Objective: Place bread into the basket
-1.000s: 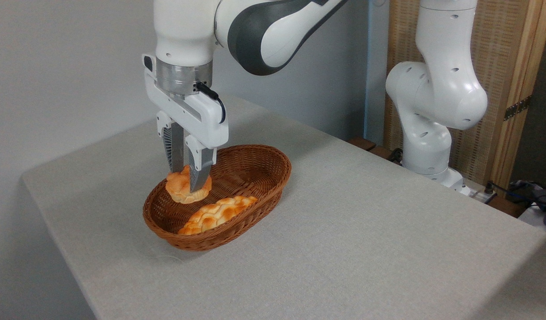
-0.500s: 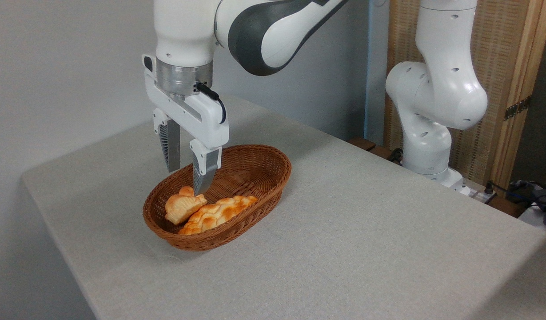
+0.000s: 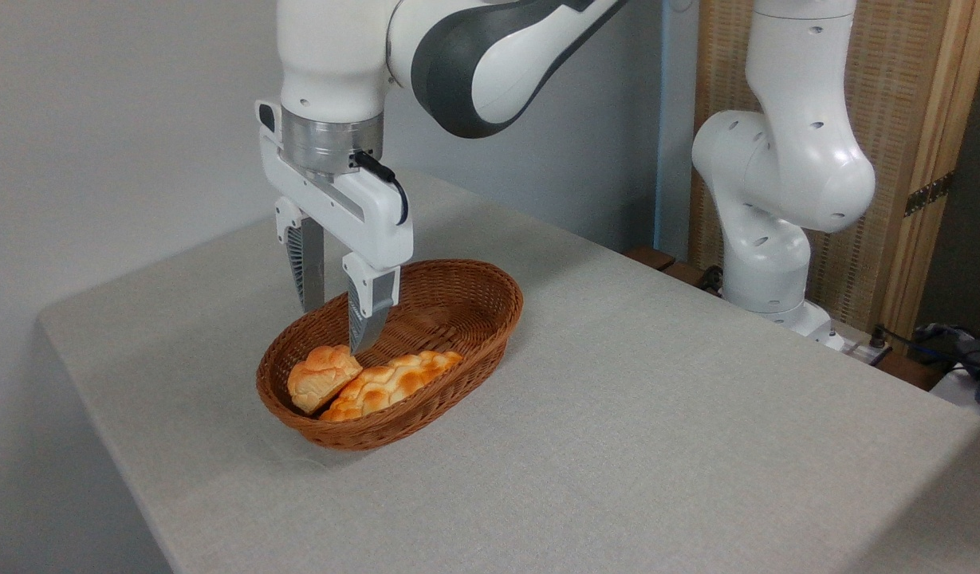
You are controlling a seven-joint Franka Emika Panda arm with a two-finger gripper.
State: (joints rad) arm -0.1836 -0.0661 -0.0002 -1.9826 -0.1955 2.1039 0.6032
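Cloth-covered table (image 3: 617, 446) is filling the foreground, its near edge and right corner being cut off by the frame. Toward its left side the basket (image 3: 466, 307) is sitting on the cloth, and the bread (image 3: 320, 376) is lying inside it at the near-left end, tilted and leaning against the braided loaf (image 3: 394, 383) that is resting along the basket's near wall. The bun's underside is being hidden by the wicker rim.

Directly above the bun, the gripper (image 3: 330, 327) is hanging with its fingers pointing straight down and standing spread apart, gripping nothing; the fingertips (image 3: 360, 339) are hovering just over the bread, and whether the nearer tip is touching the crust is hard to tell. A black cable is looping along the white gripper body below the metal wrist ring. The arm is rising vertically from the wrist, then bending right through a grey-and-white joint whose top is being cropped by the frame.

Farther back, the arm's base column (image 3: 777, 207) is standing beyond the table's far edge, before a wooden screen (image 3: 904, 119). No legible writing is showing anywhere; dark objects at the far right edge are too cropped to identify
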